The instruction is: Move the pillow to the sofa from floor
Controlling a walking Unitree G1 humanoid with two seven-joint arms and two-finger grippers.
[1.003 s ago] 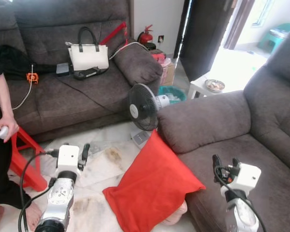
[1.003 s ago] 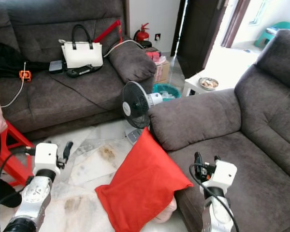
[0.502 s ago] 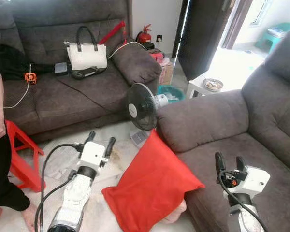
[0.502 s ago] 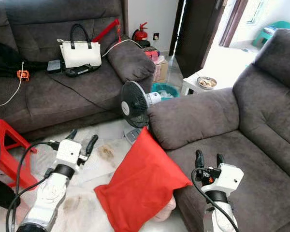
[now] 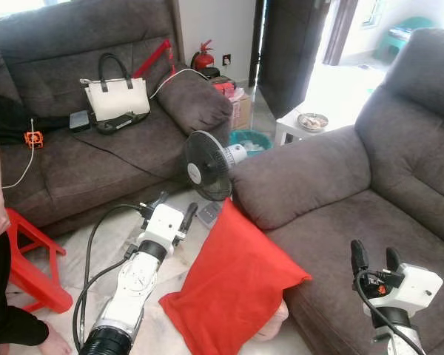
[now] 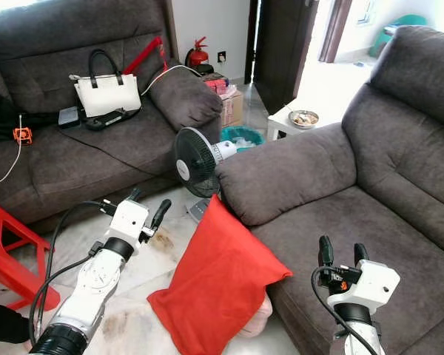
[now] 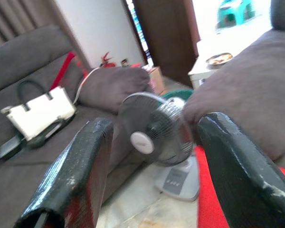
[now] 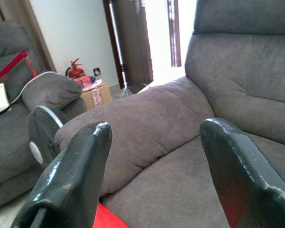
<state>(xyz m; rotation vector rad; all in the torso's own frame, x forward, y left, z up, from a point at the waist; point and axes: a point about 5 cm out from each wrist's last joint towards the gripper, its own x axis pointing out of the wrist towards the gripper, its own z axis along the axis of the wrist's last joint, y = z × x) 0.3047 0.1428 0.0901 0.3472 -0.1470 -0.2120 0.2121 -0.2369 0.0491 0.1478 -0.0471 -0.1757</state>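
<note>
We see the red pillow on the floor, leaning against the sofa. Our left gripper, fingers wide, hovers just beside it; right gripper, wide too, above the sofa seat.

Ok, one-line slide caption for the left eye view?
Open left gripper nears the red pillow leaning on the sofa; right gripper open above the seat.

Pillow on the floor, leaning against the front of the right-hand sofa; fan just behind it, beside that sofa's armrest. Handbag on the far sofa. Left pincer over the floor, left of the pillow; right pincer above the right-hand sofa's seat. Stool at far left
</note>
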